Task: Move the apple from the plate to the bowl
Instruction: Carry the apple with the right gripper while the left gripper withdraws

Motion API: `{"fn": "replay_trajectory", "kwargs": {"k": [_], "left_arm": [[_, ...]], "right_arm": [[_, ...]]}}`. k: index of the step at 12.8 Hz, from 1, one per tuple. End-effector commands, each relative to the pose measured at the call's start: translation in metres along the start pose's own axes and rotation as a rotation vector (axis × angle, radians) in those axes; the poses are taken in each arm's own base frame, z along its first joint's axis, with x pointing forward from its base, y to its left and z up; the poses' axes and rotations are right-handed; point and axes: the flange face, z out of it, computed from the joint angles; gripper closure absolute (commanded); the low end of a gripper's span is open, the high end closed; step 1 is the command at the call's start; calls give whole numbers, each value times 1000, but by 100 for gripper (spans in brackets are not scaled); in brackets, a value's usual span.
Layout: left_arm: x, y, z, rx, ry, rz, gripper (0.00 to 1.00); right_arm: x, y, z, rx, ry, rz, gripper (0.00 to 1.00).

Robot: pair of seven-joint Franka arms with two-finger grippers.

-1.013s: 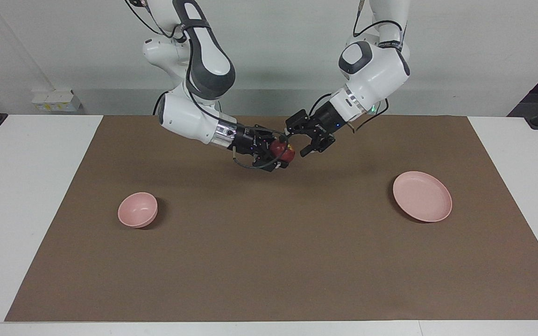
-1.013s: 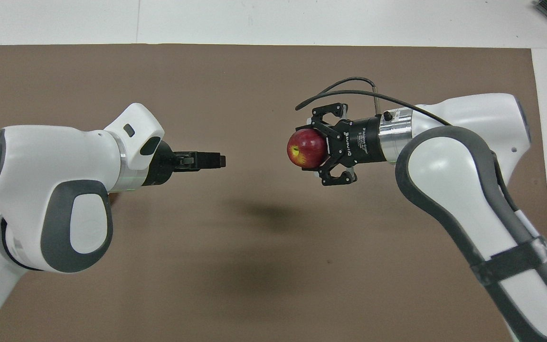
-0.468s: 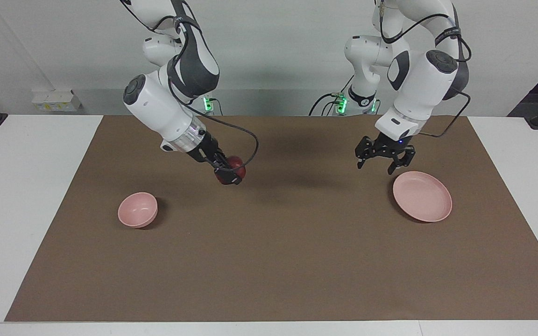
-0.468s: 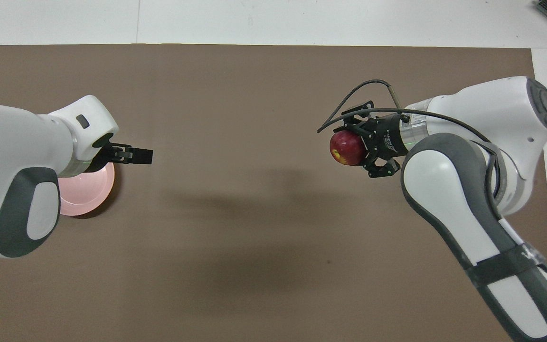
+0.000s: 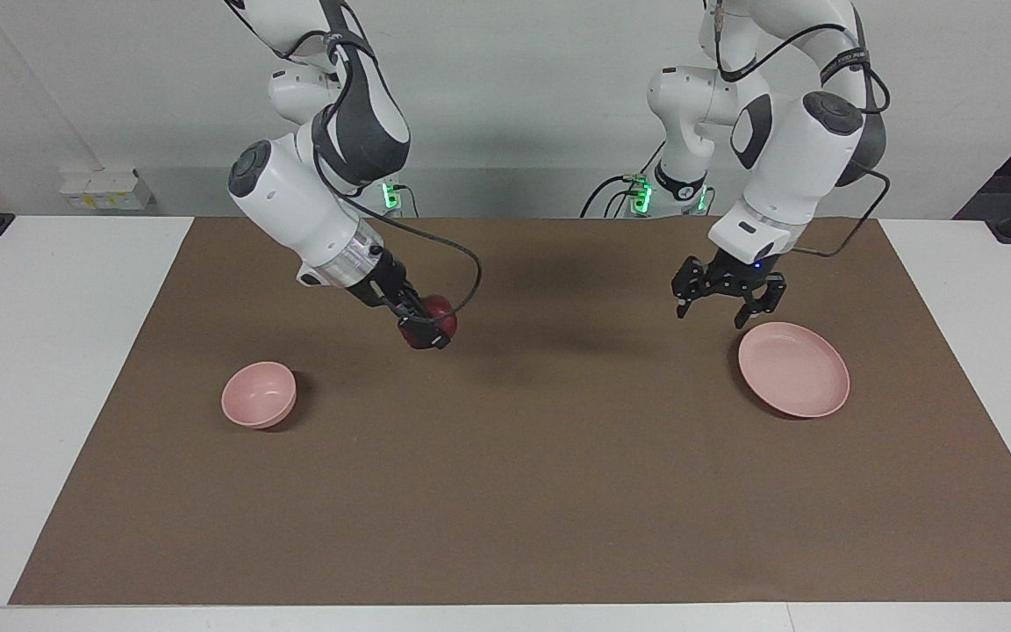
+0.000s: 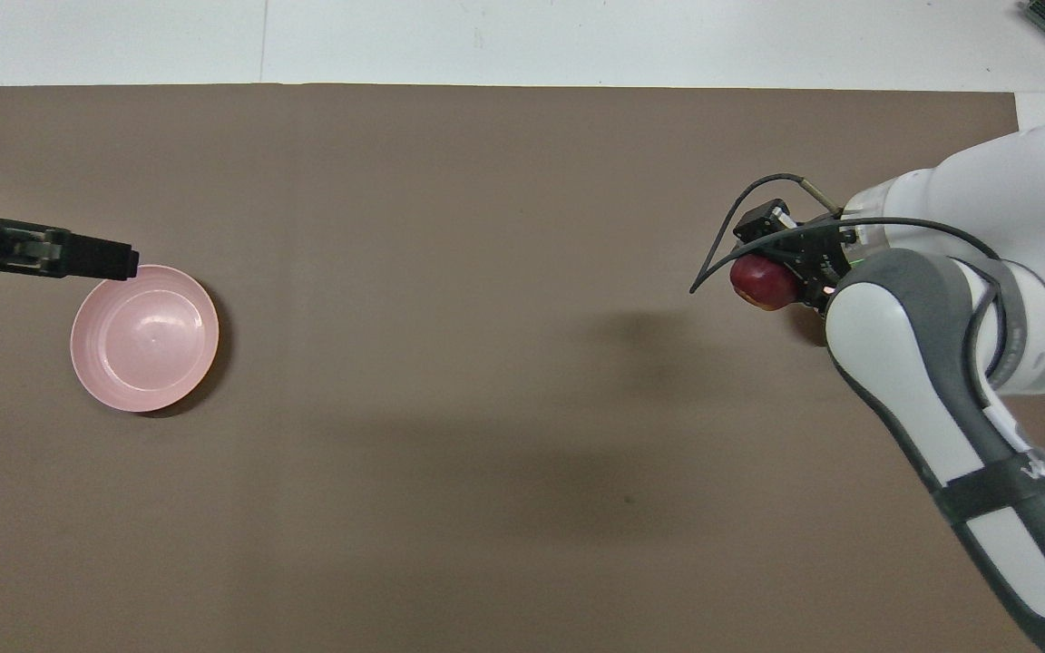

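Grippers first, as I see them: my right gripper [image 5: 425, 329] clamps the apple [image 5: 437, 312] above the brown mat [image 5: 505, 491]; my left gripper [image 5: 727, 303] hangs spread, holding nothing, by the plate [image 5: 793, 369]. Farther out sits the bowl [image 5: 259, 395].

Bright even light; soft shadows; sharp.
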Motion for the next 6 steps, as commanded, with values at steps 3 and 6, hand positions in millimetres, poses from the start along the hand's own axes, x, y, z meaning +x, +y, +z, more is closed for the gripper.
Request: {"fn": "replay_trajectory", "kwargs": {"k": [3, 6], "left_arm": [[-8, -9, -28, 15, -75, 10, 0], [-15, -35, -37, 17, -95, 7, 0]], "right_arm": [[51, 42, -17, -130, 90, -249, 100], [77, 72, -24, -182, 130, -370, 100]]}}
